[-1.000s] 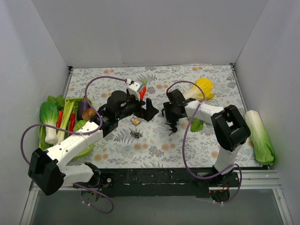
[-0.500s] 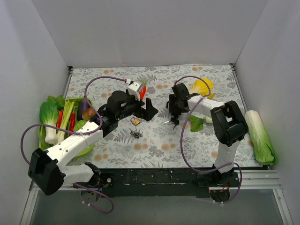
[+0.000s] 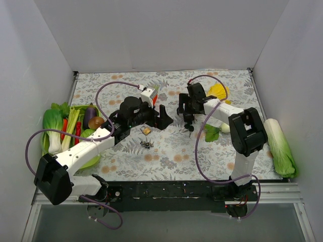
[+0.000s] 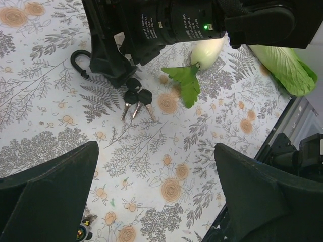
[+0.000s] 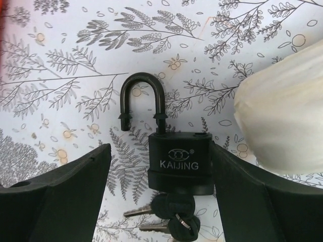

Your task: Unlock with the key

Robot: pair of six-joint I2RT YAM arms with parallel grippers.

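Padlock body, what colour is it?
The padlock body is black with light KAIJING lettering, clearest in the right wrist view.

Bright, even light; close foreground seems soft.

Black padlock (image 5: 179, 161), shackle (image 5: 143, 79) open, keys (image 5: 174, 214) below

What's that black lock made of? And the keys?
Padlock: probably metal under a matte black coating or plastic shell. The body looks dull, with pale lettering. Its shackle is smoother and slightly shiny. Keys: the silvery blades look like bare metal. The black heads look like plastic caps, but the look alone can't settle it.
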